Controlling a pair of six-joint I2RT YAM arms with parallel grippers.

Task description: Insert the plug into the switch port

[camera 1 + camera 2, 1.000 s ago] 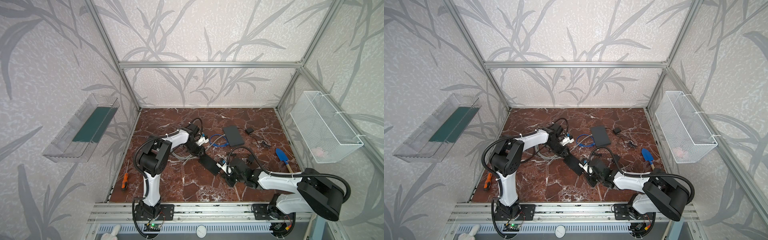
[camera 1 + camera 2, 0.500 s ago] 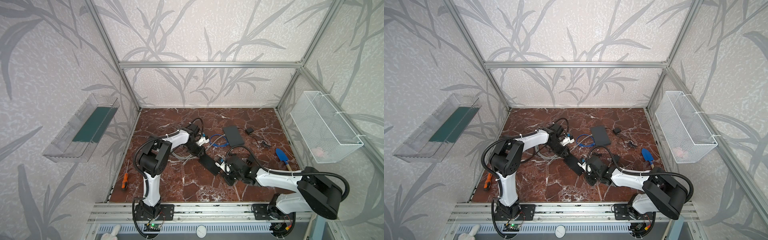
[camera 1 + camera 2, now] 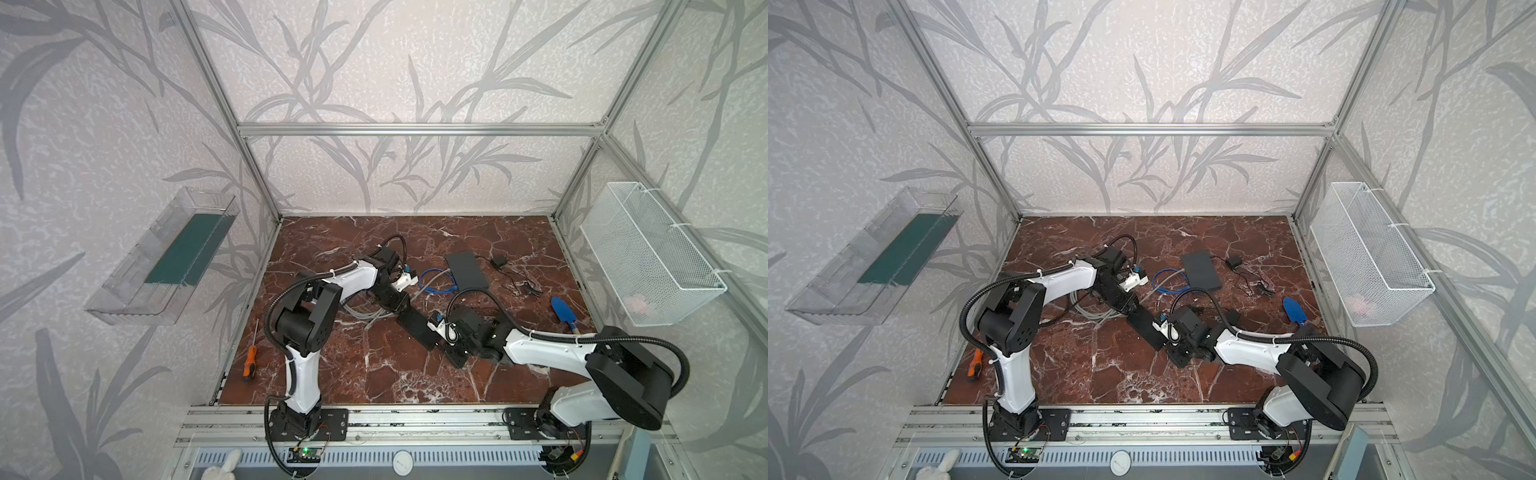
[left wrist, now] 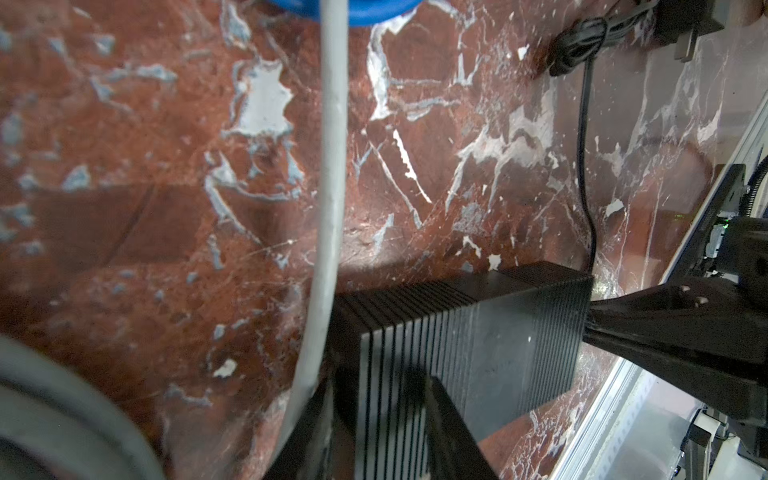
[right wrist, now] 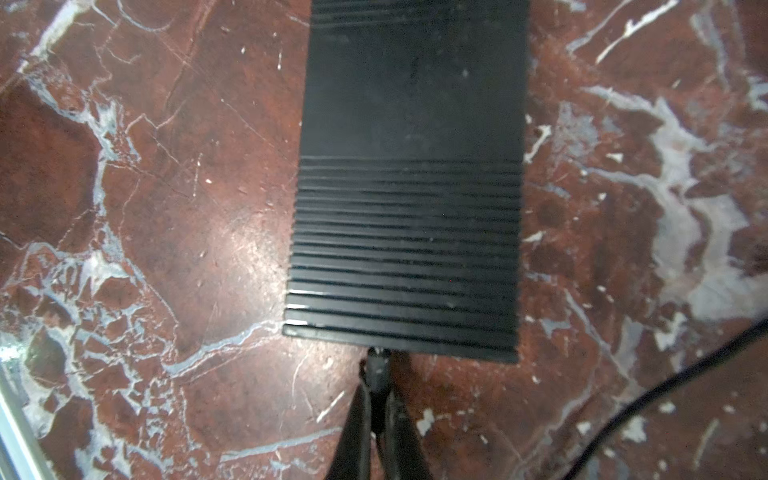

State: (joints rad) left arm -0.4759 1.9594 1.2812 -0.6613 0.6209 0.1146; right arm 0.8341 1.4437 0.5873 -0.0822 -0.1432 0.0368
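Observation:
The switch (image 3: 417, 330) (image 3: 1146, 328) is a black ribbed box lying on the marble floor between my two arms. My left gripper (image 4: 378, 409) (image 3: 404, 311) holds one end of it, a jaw on each side face. At the opposite end my right gripper (image 5: 376, 399) (image 3: 441, 345) is shut on the small black plug (image 5: 377, 365). The plug's tip touches the end face of the switch (image 5: 409, 187); the port itself is hidden. In the left wrist view the right gripper's fingers (image 4: 665, 328) meet the far end of the switch (image 4: 478, 332).
A grey cable (image 4: 332, 166) runs beside the switch and coils by the left arm. Behind lie a second flat black box (image 3: 466, 270), a blue cable (image 3: 434, 282), a black adapter with cord (image 3: 498, 262) and a blue trowel (image 3: 563, 311). An orange screwdriver (image 3: 249, 361) lies left.
My right gripper has crept slightly toward the switch's end with the plug in it. The left arm and the switch have stayed put.

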